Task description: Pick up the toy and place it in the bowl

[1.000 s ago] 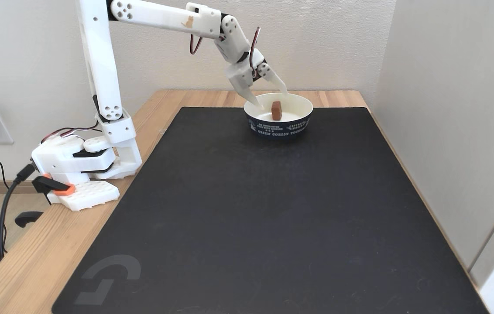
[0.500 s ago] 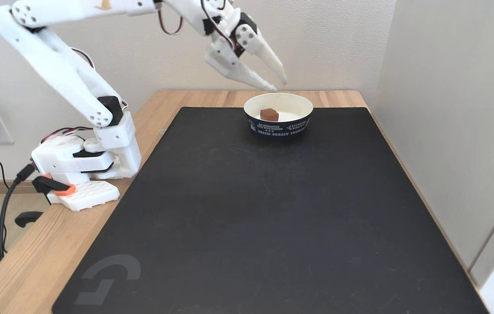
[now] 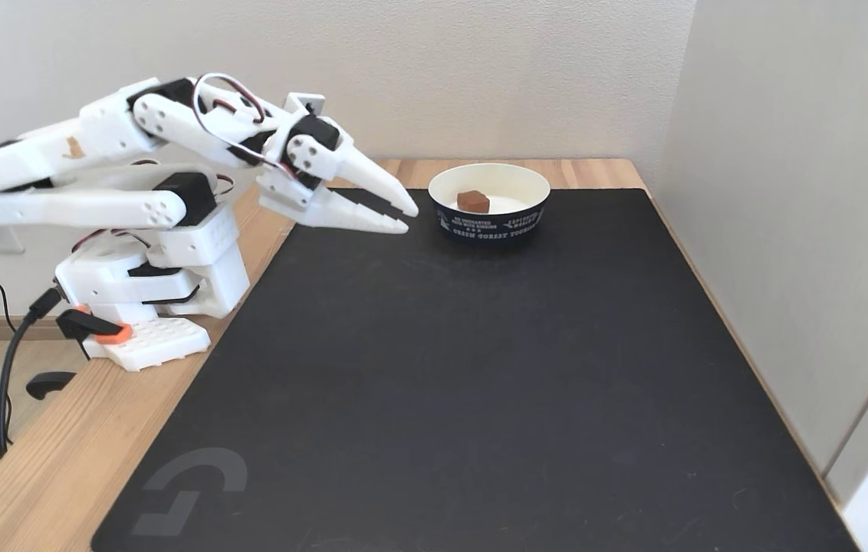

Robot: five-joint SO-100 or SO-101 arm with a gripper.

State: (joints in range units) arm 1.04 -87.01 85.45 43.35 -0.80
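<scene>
One toy (image 3: 473, 201), reddish-brown, lies inside the bowl (image 3: 489, 222) at the far edge of the black mat (image 3: 465, 368). Gripper (image 3: 407, 218) hangs left of the bowl, apart from it, fingers nearly together with a narrow gap, holding nothing. Arm folded low over its base (image 3: 143, 307) at far left

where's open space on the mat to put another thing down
Nearly all of the black mat is bare: everything from the bowl forward to the near edge, and right to the wall. It is crowded only along the far edge from the left corner to the middle, where the gripper hangs beside the bowl with the toy in it.
</scene>
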